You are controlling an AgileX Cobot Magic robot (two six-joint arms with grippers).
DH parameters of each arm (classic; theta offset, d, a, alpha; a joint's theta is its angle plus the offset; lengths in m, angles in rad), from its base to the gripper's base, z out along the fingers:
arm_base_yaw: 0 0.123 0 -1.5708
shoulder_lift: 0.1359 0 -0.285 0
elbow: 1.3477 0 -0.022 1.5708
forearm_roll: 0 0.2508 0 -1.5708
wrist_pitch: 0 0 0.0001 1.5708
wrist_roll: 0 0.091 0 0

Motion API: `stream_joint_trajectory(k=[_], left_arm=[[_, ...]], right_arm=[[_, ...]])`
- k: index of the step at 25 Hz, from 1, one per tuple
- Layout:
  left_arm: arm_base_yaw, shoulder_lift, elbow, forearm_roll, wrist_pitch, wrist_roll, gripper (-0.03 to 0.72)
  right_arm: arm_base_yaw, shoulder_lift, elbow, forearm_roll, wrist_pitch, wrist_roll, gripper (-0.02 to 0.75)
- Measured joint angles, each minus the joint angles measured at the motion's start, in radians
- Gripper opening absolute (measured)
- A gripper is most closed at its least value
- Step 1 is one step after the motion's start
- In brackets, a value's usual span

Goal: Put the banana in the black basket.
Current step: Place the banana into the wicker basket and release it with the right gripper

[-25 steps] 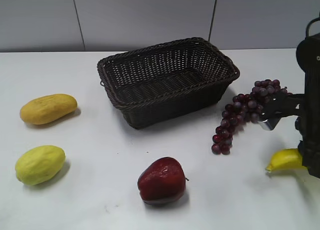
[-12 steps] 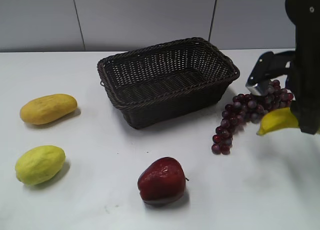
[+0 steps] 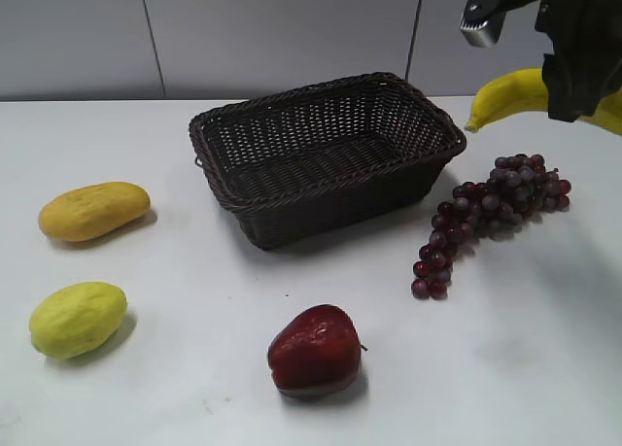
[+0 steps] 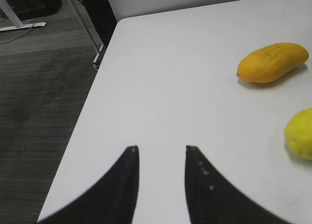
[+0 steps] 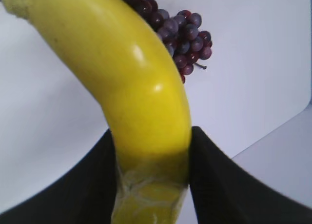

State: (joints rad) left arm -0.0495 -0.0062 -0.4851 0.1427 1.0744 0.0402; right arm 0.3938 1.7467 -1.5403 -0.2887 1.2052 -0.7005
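No readable text, labels, brand marks, numbers or signs appear in any view, on the fruit, the woven container, the surface, the wall panels or the robot parts.

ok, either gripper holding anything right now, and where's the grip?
The right gripper holds the banana, lifted clear of the table, clamped around its middle. The left gripper is open and holds nothing.

The dark woven wicker basket [image 3: 326,154] stands open-topped with nothing above its rim. A bunch of dark purple grapes [image 3: 486,213] lies just beside its right wall; the red apple [image 3: 314,351] sits well apart in front.
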Motion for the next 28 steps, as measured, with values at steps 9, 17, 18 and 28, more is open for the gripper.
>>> stream_joint_trajectory(k=[9,17,18,28], left_arm=[[0.000,0.000,0.000,0.000,0.000,0.000,0.238],[0.000,0.000,0.000,0.000,0.000,0.000,0.238],[0.000,0.000,0.000,0.000,0.000,0.000,0.238],[0.000,0.000,0.000,0.000,0.000,0.000,0.238]], right_arm=[[0.053,0.063,-0.031,-0.007,-0.297,-0.235,0.319],[0.083,0.202,-0.040,-0.026,-0.640,-0.311,0.319],[0.086,0.219,-0.042,-0.027,-0.672,-0.322,0.319],[0.183,0.341,-0.047,-0.028,-0.909,-0.542,0.319]])
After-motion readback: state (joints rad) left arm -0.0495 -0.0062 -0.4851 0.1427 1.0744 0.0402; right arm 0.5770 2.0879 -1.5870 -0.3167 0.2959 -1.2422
